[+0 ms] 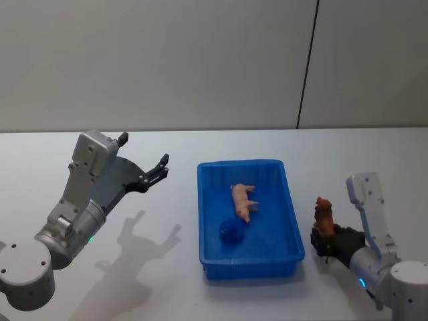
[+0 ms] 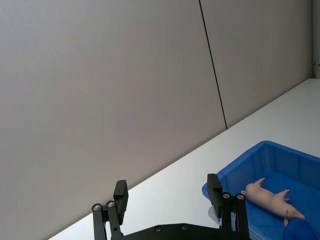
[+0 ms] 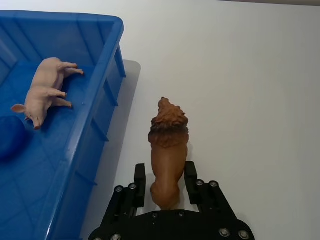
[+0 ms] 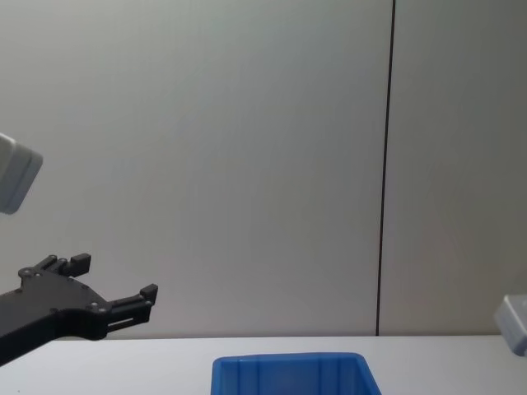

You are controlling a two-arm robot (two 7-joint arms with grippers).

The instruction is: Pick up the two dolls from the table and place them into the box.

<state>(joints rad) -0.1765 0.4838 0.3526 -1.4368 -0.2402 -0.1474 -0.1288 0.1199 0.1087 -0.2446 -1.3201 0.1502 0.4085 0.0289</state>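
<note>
Pincer work first: the right pincer (image 3: 164, 186) is closing on the hindquarters of a brown lion doll (image 3: 168, 150), one finger at each flank. The right wrist view shows this plainly, while the head view gives only the lion (image 1: 324, 215) standing up out of the dark right pincer (image 1: 328, 239) at 4 o'clock of the box (image 1: 248, 267). Whether the lion's feet touch the tabletop (image 3: 240, 75) I cannot tell.

The left pincer (image 1: 143, 159) is spread wide and holds nothing, raised above the tabletop (image 1: 160, 267) at 9 o'clock of the box. In the chest view it (image 4: 114, 285) hangs against the grey wall, well above the box rim (image 4: 288, 362), a height the head view does not convey. Its own wrist view shows the two fingers (image 2: 216, 192) far apart.

Dolls number two: the lion outside the box, and one pink pig (image 1: 243, 199) lying on its side on the box floor (legs toward the lion's side). Just beside the pig's snout lies a single dark blue lump (image 1: 230, 231), too vague to name.
</note>
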